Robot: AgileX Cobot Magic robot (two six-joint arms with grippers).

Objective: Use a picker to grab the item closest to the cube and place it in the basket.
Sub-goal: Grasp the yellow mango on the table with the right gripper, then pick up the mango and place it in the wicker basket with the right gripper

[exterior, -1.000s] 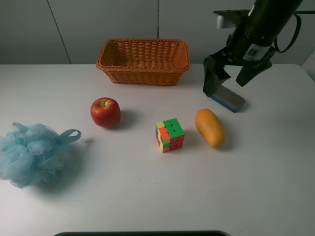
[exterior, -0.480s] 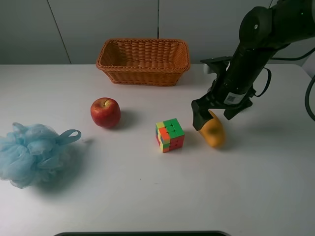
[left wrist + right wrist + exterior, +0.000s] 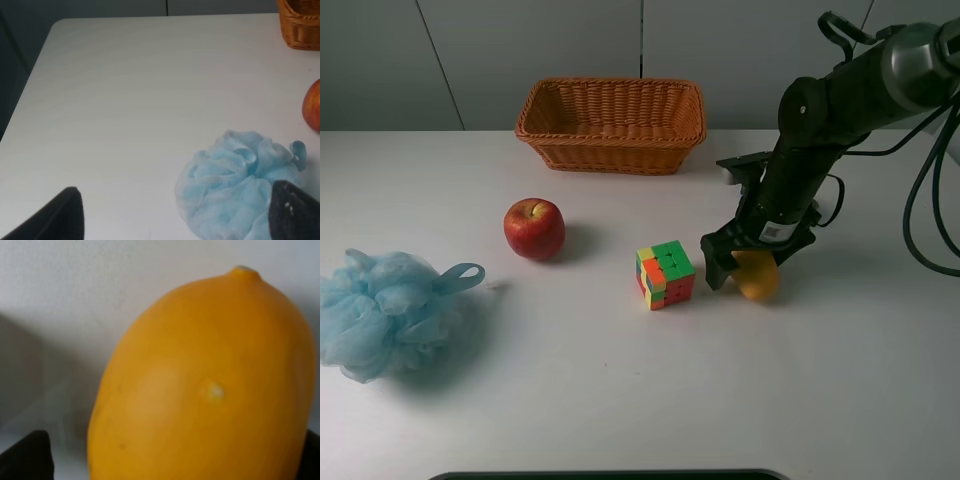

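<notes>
The multicoloured cube (image 3: 666, 275) sits mid-table. An orange mango-like fruit (image 3: 757, 282) lies just right of it and is the nearest item; it fills the right wrist view (image 3: 205, 385). My right gripper (image 3: 752, 262) is down over the fruit, open, with a dark finger (image 3: 716, 268) on each side of it. The wicker basket (image 3: 610, 155) stands at the back centre and looks empty. My left gripper (image 3: 182, 212) shows only in the left wrist view, open and empty, above the table's left side.
A red apple (image 3: 534, 228) lies left of the cube. A light blue bath pouf (image 3: 385, 313) lies at the far left, under the left gripper in the left wrist view (image 3: 235, 185). The right arm's cables hang at the right edge.
My right gripper has come from the back right, forward and down, onto the orange fruit. Nothing on the table has moved.
</notes>
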